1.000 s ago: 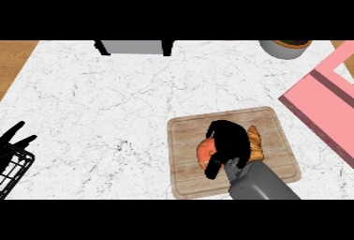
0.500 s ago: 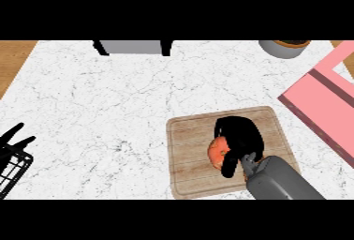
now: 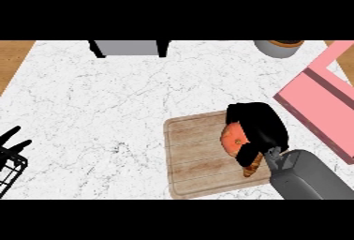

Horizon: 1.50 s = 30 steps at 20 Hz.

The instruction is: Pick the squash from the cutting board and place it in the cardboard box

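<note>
The orange squash (image 3: 232, 138) shows over the right part of the wooden cutting board (image 3: 197, 164). My right hand (image 3: 261, 125) covers it from the right with fingers curled round it. A croissant's brownish end (image 3: 253, 167) sticks out below the hand. Whether the squash touches the board I cannot tell. The box (image 3: 323, 108) looks pink here and lies at the right edge, just beyond the hand. At the lower left edge my left hand (image 3: 11, 139) rests open, fingers up.
A grey appliance (image 3: 129, 47) stands at the counter's far edge. A grey pot (image 3: 279, 47) sits at the far right. A black wire frame (image 3: 10, 169) is at the lower left edge. White marble counter (image 3: 97, 108) spreads left of the board.
My right hand has moved right and away from me across the board, toward the pink box. The squash has gone with it.
</note>
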Available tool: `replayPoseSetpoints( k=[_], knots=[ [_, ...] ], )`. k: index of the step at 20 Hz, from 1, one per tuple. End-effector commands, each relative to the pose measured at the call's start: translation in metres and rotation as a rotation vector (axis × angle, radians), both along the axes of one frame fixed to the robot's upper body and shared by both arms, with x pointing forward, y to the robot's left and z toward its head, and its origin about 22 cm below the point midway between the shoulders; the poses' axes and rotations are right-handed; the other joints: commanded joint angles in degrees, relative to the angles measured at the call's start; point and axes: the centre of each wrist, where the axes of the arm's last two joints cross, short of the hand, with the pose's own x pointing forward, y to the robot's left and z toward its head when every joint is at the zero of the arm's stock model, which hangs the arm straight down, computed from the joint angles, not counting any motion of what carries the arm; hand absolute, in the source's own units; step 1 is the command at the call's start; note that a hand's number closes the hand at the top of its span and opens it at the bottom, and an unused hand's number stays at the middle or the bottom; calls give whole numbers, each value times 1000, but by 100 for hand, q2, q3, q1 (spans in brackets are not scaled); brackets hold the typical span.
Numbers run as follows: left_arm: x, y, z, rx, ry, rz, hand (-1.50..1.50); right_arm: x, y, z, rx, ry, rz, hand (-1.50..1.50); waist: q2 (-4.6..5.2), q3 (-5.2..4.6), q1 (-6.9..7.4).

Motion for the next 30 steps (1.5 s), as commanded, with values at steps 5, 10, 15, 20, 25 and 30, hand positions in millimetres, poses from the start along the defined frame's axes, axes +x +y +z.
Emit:
replayPoseSetpoints(
  k=[5,10,15,20,25,30],
  knots=[
    [34,-43,25,-127,-343,-81,0,-9,-7,78,86,-300,19,150,-106,13,-203],
    [36,-40,23,-146,-340,-62,0,-17,-21,122,133,-440,-104,150,-110,9,-342],
    [29,-33,23,-169,-335,-55,0,-16,-46,146,128,-506,-255,150,-79,17,-255],
    [41,-33,39,-168,-352,-96,0,-5,-69,165,113,-525,-339,150,-15,21,-172],
    [41,-36,30,-177,-364,-82,0,-3,-92,170,50,-492,-350,150,8,19,-176],
    [43,-43,25,-180,-363,-93,0,5,-116,169,83,-525,-359,150,30,34,-92]
  ],
)
